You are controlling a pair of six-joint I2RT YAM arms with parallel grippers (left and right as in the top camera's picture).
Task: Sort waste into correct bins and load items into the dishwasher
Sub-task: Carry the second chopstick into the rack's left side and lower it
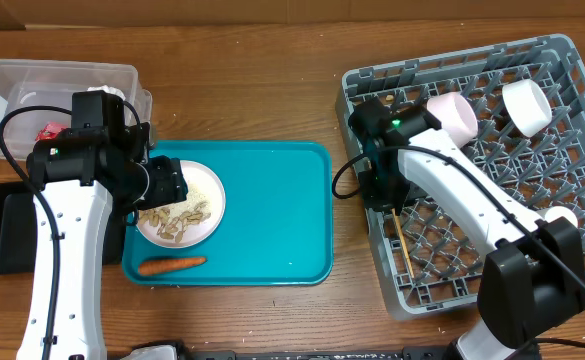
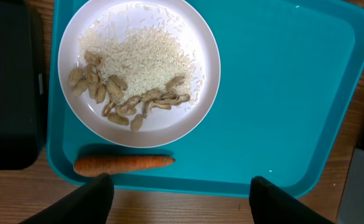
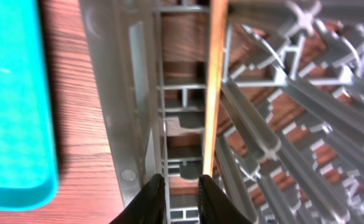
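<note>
Over the left end of the teal tray point(image 2: 281, 93), your left gripper point(image 2: 182, 191) hangs spread wide above the plate point(image 2: 197, 109) of rice point(image 2: 144, 56). The carrot point(image 2: 122, 163) lies between plate and near rim, with bare teal to the right. Your right gripper point(image 3: 182, 190) sits at the left wall of the dish rack point(image 3: 141, 93), fingers a narrow slit apart, gripping nothing. The chopstick point(image 3: 214, 93) rests on the lattice just beyond them.

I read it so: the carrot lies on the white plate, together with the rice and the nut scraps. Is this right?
Not quite. The carrot lies off the plate, on the teal tray beside it; the left wrist view shows this. The rice and the nut scraps are on the plate.
</note>
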